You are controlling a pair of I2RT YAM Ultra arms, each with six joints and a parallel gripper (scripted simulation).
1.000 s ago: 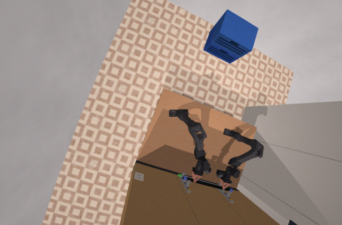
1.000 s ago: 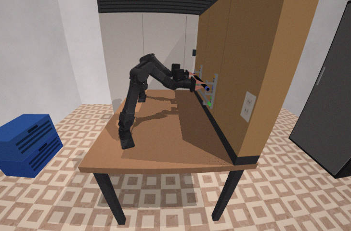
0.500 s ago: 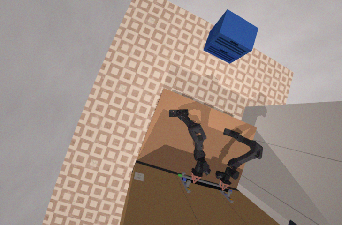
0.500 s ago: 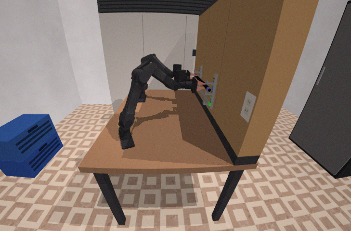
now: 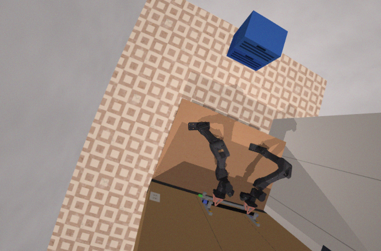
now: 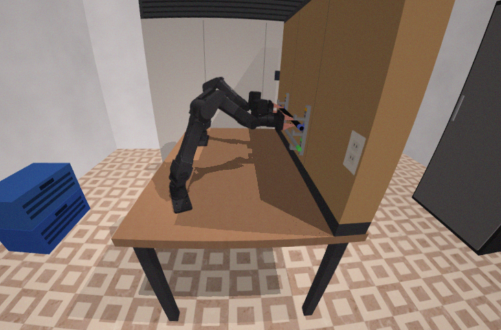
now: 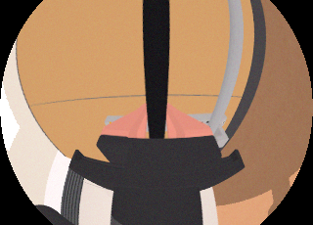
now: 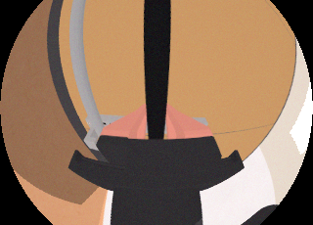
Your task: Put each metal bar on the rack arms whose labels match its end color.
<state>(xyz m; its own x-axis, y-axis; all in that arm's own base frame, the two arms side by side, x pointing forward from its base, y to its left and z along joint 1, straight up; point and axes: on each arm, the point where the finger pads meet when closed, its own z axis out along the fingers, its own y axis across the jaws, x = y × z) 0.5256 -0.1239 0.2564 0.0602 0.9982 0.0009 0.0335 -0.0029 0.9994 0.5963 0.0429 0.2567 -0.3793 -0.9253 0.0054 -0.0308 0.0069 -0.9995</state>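
Observation:
A black bar [image 5: 232, 208] [image 6: 296, 122] [image 7: 156, 49] [image 8: 157, 49] with blue ends is held roughly level near the rack [image 6: 306, 134]. Its near end shows between the top and middle arms in the exterior view; contact is unclear. My left gripper [image 5: 250, 212] [image 6: 281, 109], farther from the exterior camera, and my right gripper [image 5: 216, 204] [image 6: 293, 121] are both shut on it. A grey bar [image 5: 229, 203] [image 7: 236, 49] [image 8: 78, 49] with green ends lies lower, on the lowest arms beside green labels. Orange labels mark the top. The middle labels are unclear.
The rack hangs on the brown wall [image 6: 340, 97] above the wooden table [image 6: 219, 210]. An outlet [image 5: 154, 196] [image 6: 354, 152] sits on the wall beyond my right arm. A pale wall stands beyond my left arm. A blue cabinet [image 5: 264, 35] [image 6: 36, 202] stands off the table.

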